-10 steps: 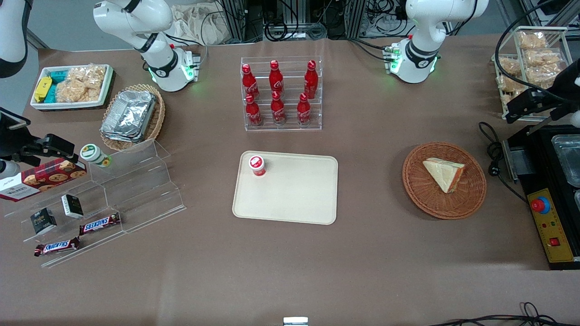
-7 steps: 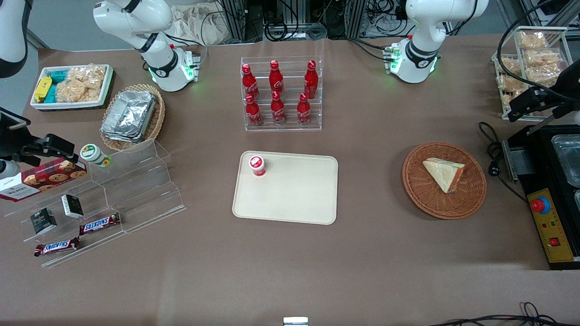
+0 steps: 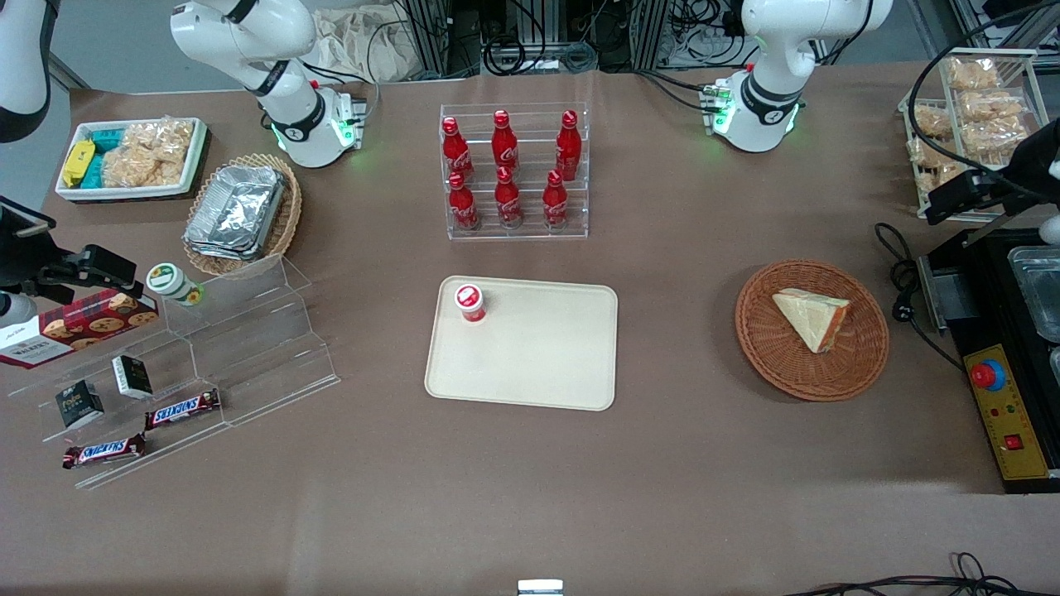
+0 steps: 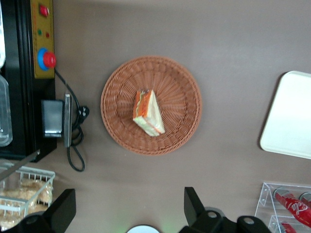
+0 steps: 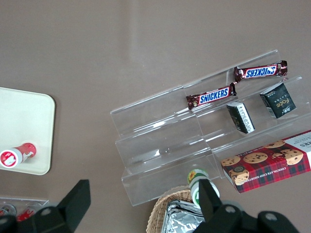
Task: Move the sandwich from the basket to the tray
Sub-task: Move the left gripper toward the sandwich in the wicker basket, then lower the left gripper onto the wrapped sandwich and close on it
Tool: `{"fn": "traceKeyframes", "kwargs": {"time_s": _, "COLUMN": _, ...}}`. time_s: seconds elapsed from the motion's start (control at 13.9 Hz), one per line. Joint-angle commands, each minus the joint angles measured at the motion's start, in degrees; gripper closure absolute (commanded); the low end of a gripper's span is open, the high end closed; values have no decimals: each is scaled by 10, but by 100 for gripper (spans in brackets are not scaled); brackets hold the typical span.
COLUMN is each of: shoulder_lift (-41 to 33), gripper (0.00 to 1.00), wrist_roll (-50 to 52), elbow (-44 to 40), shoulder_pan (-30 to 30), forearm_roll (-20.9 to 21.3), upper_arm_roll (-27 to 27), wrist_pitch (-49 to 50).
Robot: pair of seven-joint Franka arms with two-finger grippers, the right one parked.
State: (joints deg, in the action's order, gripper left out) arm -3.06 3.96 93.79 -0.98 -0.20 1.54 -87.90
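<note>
Toward the parked arm's end of the table from the tray (image 3: pixel 530 364) stands a clear stepped acrylic stand (image 3: pixel 248 331) with chocolate bars (image 3: pixel 182 408) on its lower steps. Farther from the front camera than that stand sits a tan wicker basket of foil containers (image 3: pixel 236 211). The tray itself lies flat at the table's middle. A small red-capped bottle (image 3: pixel 469 302) stands on it, in the corner toward the parked arm and farther from the camera. The rest of its surface is bare. Farther from the camera than the tray is a clear rack of red cola bottles (image 3: pixel 513 174).

Toward the working arm's end from the tray, well apart from it, rests the basket (image 3: pixel 770 364) — round, reddish-brown wicker. The sandwich (image 3: pixel 813 317) lies inside it near the middle, its orange filling edge showing. Farther still toward that end, and farther from the camera than the basket, the gripper (image 3: pixel 961 194) hangs high above the table by a black appliance (image 3: pixel 1006 414) — its fingers (image 4: pixel 194 208) spread wide, holding nothing, well clear of the sandwich.
</note>
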Motion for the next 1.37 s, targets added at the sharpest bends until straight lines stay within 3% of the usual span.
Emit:
{"fn": "traceKeyframes", "kwargs": {"time_s": 0.0, "shoulder_lift": 4, "gripper": 0, "wrist_roll": 8, "elbow": 59, "shoulder_pan": -16, "forearm_roll": -14, "upper_arm_roll": -4, "wrist_pitch": -39}}
{"fn": "traceKeyframes", "kwargs": {"time_s": 0.14, "shoulder_lift": 23, "gripper": 0, "wrist_roll": 6, "elbow": 105, "shoulder_pan": -42, "forearm_roll": -52, "upper_arm_roll": -4, "wrist_pitch": -85}}
{"fn": "traceKeyframes", "kwargs": {"time_s": 0.43, "shoulder_lift": 63, "gripper": 0, "wrist_roll": 6, "elbow": 197, "shoulder_pan": -42, "forearm_roll": -53, "upper_arm_roll": -4, "wrist_pitch": -210}}
{"fn": "traceKeyframes", "kwargs": {"time_s": 1.01, "shoulder_lift": 200, "gripper": 0, "wrist_roll": 6, "elbow": 237, "shoulder_pan": -39, "forearm_roll": -54, "upper_arm_roll": -7, "wrist_pitch": -367}}
{"fn": "traceKeyframes", "kwargs": {"time_s": 1.3, "shoulder_lift": 224, "gripper": 0, "wrist_roll": 6, "elbow": 249, "shoulder_pan": -39, "forearm_roll": -70, "upper_arm_roll": -7, "wrist_pitch": -388}}
